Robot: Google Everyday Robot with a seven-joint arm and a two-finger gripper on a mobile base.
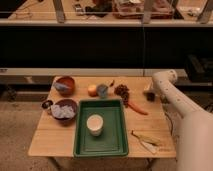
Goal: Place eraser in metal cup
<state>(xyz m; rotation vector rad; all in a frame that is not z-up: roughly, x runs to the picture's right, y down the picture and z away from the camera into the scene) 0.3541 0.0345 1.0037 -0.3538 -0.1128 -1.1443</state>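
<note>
The eraser (149,94) is a small dark block near the table's far right edge. My gripper (151,88) hangs at the end of the white arm (172,97), right over the eraser and partly hiding it, with its jaws standing open. Whether the fingers touch the eraser I cannot tell. The metal cup (47,104) is tiny and dark with a pale rim. It stands at the far left edge, beside a brown bowl (64,110), a whole table width away from the gripper.
A green tray (80,135) with a white cup (94,125) lies at the front middle. Behind it stand a second brown bowl (65,86), an orange fruit (92,90), a grey-blue cup (102,90), a dark cluster (122,91) and a carrot (136,108). A yellowish wrapper (145,140) lies front right.
</note>
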